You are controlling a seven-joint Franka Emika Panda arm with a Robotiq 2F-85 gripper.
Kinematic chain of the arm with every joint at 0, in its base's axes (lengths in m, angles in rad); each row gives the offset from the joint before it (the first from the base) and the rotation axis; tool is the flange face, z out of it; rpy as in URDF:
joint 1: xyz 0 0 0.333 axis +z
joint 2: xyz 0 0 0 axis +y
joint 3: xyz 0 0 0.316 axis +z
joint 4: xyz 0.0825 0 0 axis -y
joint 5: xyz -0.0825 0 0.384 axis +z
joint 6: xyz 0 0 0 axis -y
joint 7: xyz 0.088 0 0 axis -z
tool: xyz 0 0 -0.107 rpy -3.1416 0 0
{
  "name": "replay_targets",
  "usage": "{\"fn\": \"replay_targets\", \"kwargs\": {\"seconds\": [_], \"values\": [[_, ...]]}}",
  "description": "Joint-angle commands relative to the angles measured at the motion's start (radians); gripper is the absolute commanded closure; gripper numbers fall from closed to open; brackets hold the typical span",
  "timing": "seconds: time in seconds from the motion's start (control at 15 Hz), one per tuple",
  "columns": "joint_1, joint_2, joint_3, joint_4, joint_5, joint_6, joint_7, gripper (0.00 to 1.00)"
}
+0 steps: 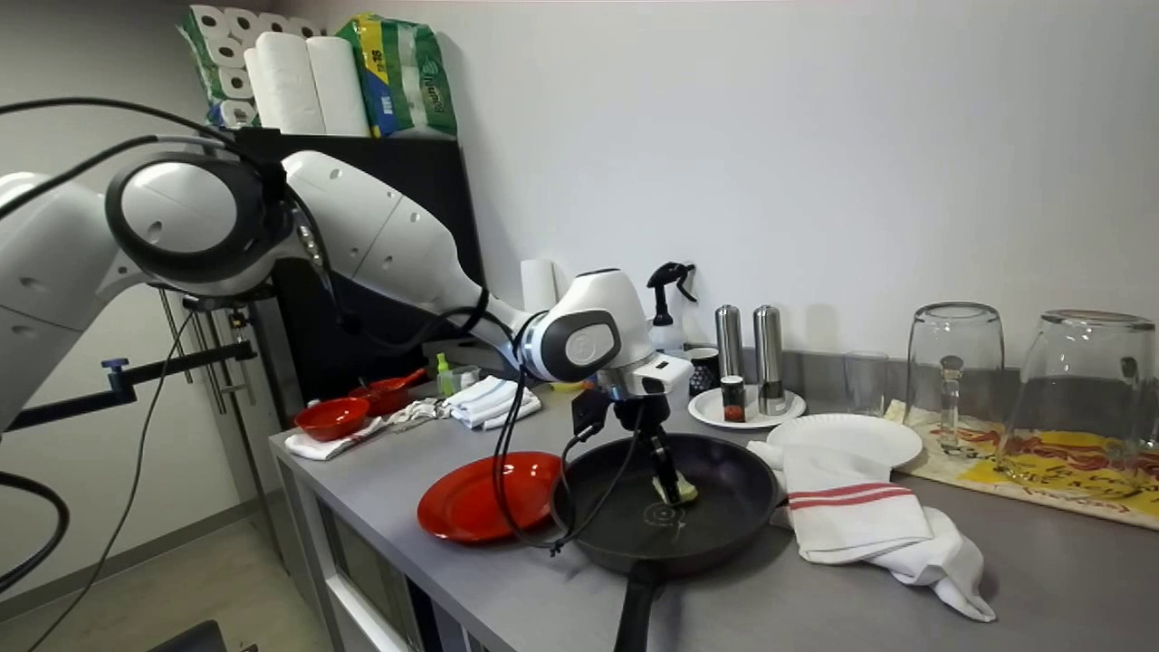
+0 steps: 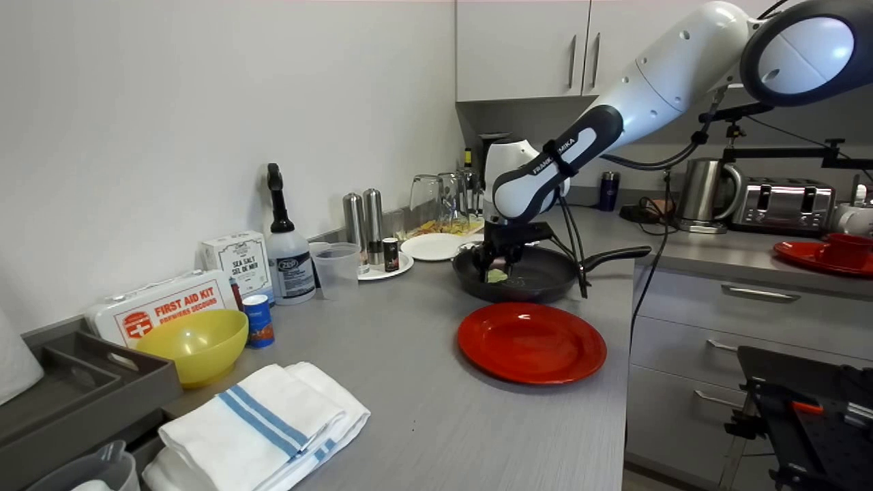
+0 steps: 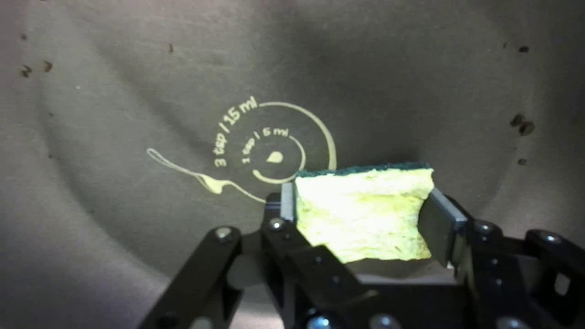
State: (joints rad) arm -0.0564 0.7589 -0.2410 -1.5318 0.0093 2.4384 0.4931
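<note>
Around you on the grey table [image 2: 423, 402], a red plate [image 2: 532, 341] lies just beside the frying pan [image 1: 724, 521], and in an exterior view a white dish towel with red stripes [image 1: 860, 516] lies bunched on the pan's opposite side, in front of a white plate [image 1: 851, 439]. Along the wall you have two tall metal mills [image 1: 768, 344] and a small spice jar [image 1: 733, 398], with two glass pitchers [image 1: 955, 376] farther along on a patterned cloth [image 1: 960, 471]. Well apart from the pan are a spray bottle [image 2: 292, 266], a first aid kit [image 2: 167, 296] and a yellow bowl [image 2: 198, 341]. Nearest in your way are the pan's raised wall and the black cables [image 1: 554, 546], which hang from the arm in a loop across the red plate and the pan's rim in an exterior view; you cannot tell whether they touch either. The handle [image 1: 638, 607] points to the table's front edge. Your hand [image 3: 364, 214] is clamped on a scouring sponge [image 3: 363, 212], a pad against each of two opposite ends, the fingers kept apart only by its width. The sponge is low inside the pan, right beside the printed measuring marks [image 3: 275, 157], its dark green layer along the upper edge in the wrist view. Dark crumbs [image 3: 525, 128] lie scattered on the pan's bottom, apart from the sponge.
</note>
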Motion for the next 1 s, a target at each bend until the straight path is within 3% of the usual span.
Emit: {"fn": "replay_targets", "kwargs": {"seconds": [0.0, 0.53, 0.93], "values": [[-0.043, 0.002, -0.008, -0.045, 0.003, -0.107, -0.041, 0.61], [-0.087, 0.012, -0.071, -0.013, -0.026, -0.163, -0.002, 0.61], [-0.091, 0.021, -0.05, -0.024, 0.008, -0.077, 0.022, 0.61]]}}
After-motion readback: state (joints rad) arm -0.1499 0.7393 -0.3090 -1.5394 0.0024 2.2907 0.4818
